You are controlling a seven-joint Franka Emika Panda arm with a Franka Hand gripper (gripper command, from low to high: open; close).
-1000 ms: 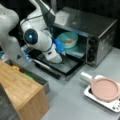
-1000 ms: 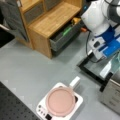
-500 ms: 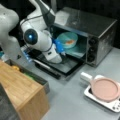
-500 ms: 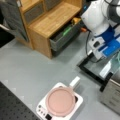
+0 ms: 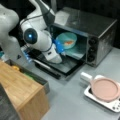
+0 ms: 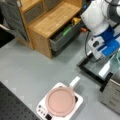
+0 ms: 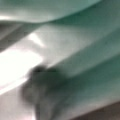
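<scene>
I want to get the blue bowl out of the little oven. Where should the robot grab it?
Probably the bowl's near rim, coming straight in through the oven's open front, over the lowered door. The walls close off every other side, and the thin rim faces outward. The gripper is right there.

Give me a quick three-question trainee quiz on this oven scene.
1. True or false: the oven door is shut.
2. What sits inside the oven? A) a teal bowl B) a red mug C) nothing that shows
3. Fill in: the pink pan rests on a white ____.

Key
1. False. The door lies open and flat, with the gripper just above it at the oven mouth.
2. A. The bowl is on the rack, something orange in it.
3. Stove. In both front views it stands on the grey table, apart from the oven. The wooden cabinet with its open drawer is across from it.
</scene>
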